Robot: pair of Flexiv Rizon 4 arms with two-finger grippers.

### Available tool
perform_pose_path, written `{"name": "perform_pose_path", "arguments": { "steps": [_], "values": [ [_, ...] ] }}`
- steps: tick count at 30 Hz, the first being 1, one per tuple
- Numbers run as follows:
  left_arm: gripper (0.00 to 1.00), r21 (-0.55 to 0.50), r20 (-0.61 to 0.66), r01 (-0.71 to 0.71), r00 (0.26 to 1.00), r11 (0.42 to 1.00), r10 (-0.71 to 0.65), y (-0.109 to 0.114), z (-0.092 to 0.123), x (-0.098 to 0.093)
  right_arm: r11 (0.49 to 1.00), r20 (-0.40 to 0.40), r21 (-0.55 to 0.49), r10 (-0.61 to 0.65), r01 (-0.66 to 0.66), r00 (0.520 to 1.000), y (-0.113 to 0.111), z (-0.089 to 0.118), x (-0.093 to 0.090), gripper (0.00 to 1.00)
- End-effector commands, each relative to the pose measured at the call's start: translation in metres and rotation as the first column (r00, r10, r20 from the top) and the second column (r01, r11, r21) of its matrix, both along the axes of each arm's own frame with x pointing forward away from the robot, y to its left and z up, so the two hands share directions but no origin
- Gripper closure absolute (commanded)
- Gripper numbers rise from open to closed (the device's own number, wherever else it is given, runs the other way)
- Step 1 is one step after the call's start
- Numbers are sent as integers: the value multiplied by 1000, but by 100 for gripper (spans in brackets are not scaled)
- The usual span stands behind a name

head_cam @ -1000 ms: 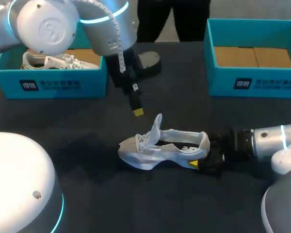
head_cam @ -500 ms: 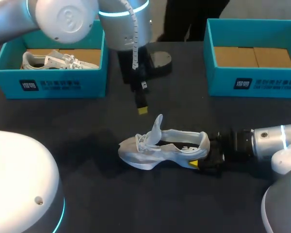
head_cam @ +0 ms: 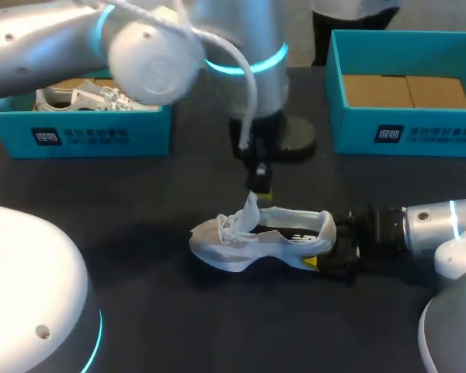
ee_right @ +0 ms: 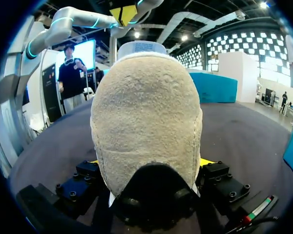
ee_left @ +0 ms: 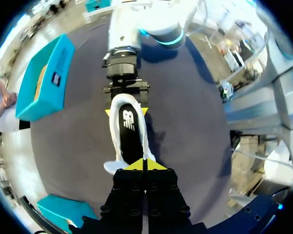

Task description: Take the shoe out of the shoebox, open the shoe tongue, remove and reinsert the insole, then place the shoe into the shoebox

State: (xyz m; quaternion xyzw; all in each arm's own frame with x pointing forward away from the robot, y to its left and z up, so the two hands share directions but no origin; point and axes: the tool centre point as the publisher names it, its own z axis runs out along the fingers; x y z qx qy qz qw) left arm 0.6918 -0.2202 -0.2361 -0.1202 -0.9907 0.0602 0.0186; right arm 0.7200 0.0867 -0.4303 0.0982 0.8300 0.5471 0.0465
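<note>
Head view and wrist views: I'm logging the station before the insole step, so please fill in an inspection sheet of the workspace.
Surface: dark table, nothing spilled.
Job's things: white shoe upright at mid-table, tongue raised; left shoebox holds a second shoe; right shoebox shows only its cardboard floor.
Clutter: nothing seen.
Jaws: right jaws shut on the white shoe's heel; left jaws shut, just above the tongue, contact cannot be told.
Cables: white coiled cable running down the left arm.
Surroundings: nothing seen reaching over the table.
</note>
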Motion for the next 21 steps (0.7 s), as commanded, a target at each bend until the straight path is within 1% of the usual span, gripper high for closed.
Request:
{"name": "perform_pose_path", "arguments": {
  "steps": [1, 4, 6, 7, 8, 11, 18, 21],
  "values": [
    [100, 54, 2, 18, 1000, 998, -18, -33, -16, 3, 1000, -1, -2, 0, 0, 1000, 0, 0, 0, 100],
    [100, 54, -6, 37, 999, 998, -37, -39, -25, 5, 1000, -1, -2, 0, 0, 1000, 0, 0, 0, 100],
    [100, 51, -5, 42, 999, 998, -42, -39, -26, 5, 1000, -1, -2, 0, 0, 1000, 0, 0, 0, 100],
    [100, 49, 1, 53, 999, 997, -53, -41, -34, 4, 1000, -1, -2, 0, 0, 1000, 0, 0, 0, 100],
    [100, 46, 0, 62, 998, 997, -62, -41, -37, 4, 1000, -1, -2, 0, 0, 1000, 0, 0, 0, 100],
    [100, 33, -7, 90, 996, 995, -90, -41, -48, 4, 1000, -1, -2, 0, 0, 1000, 0, 0, 0, 100],
    [100, 44, -16, 117, 993, 992, -117, -38, -75, 11, 1000, -1, -2, 0, 0, 1000, 0, 0, 0, 100],
    [100, 41, -21, 130, 991, 991, -129, -36, -80, 14, 1000, -1, -2, 0, 0, 1000, 0, 0, 0, 100]
  ]
}}
